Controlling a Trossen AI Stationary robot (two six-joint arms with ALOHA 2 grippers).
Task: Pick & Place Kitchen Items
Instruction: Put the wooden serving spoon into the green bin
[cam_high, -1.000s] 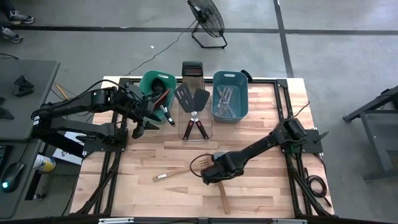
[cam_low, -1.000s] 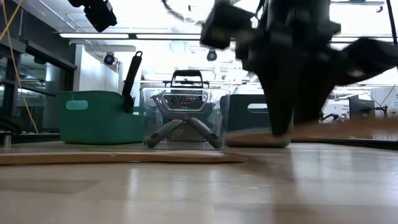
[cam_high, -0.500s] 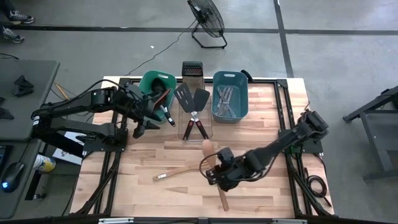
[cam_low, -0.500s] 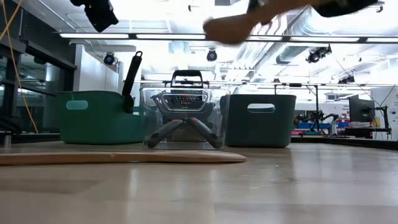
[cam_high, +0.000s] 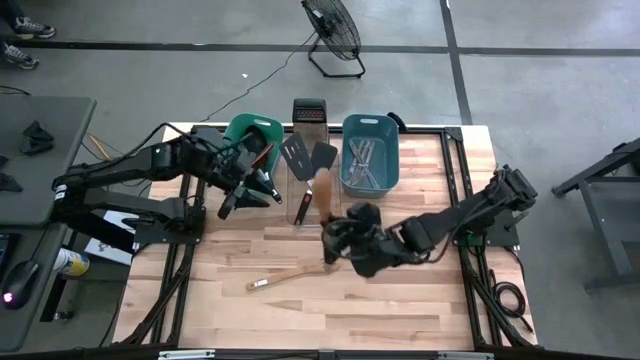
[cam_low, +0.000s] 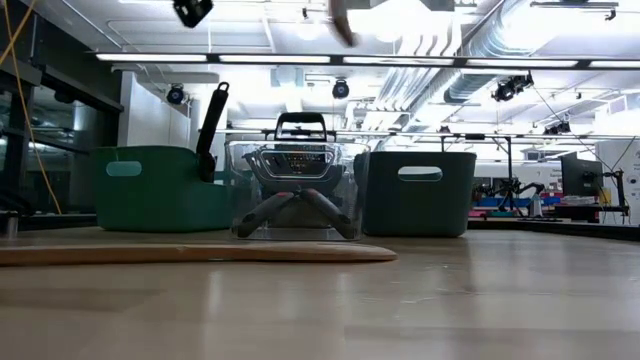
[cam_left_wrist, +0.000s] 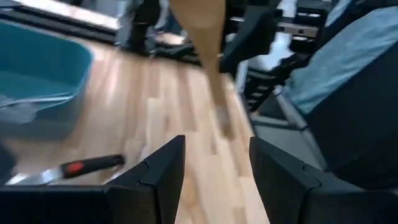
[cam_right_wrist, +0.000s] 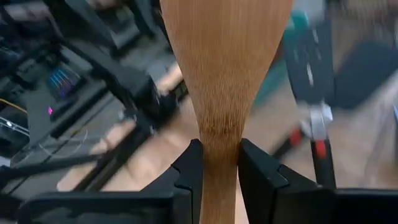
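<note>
My right gripper (cam_high: 330, 228) is shut on a brown wooden spatula (cam_high: 323, 192), held in the air near the clear tub (cam_high: 315, 205). The spatula's broad blade (cam_right_wrist: 225, 56) sticks out beyond the fingers. My left gripper (cam_high: 243, 200) is open and empty, in the air beside the teal tub (cam_high: 247, 135); its wrist view shows the spatula (cam_left_wrist: 202, 31) ahead. A wooden fork (cam_high: 285, 277) lies flat on the table; it also shows in the low view (cam_low: 190, 253). Black turners (cam_high: 305, 158) lean in the clear tub. Metal utensils (cam_high: 365, 165) lie in the blue tub. My right gripper pinches the spatula's narrow neck (cam_right_wrist: 217, 146), just below the blade, between its two fingers (cam_right_wrist: 189, 171). The fingers lie along the spatula, and the blade points on past them toward the table's far edge. The spatula is lifted clear of the table.
A steel box grater (cam_high: 309, 112) stands behind the clear tub. The three tubs stand in a row along the far edge. Bare wood (cam_high: 420, 310) lies toward the near edge. A floor fan (cam_high: 333, 35) stands beyond the table.
My right gripper has risen from the table with the wooden spatula and gone toward the far edge, up to the clear tub. The spatula, flat on the table a second ago, is now lifted clear, blade leading. My left gripper has shifted a little toward the right.
</note>
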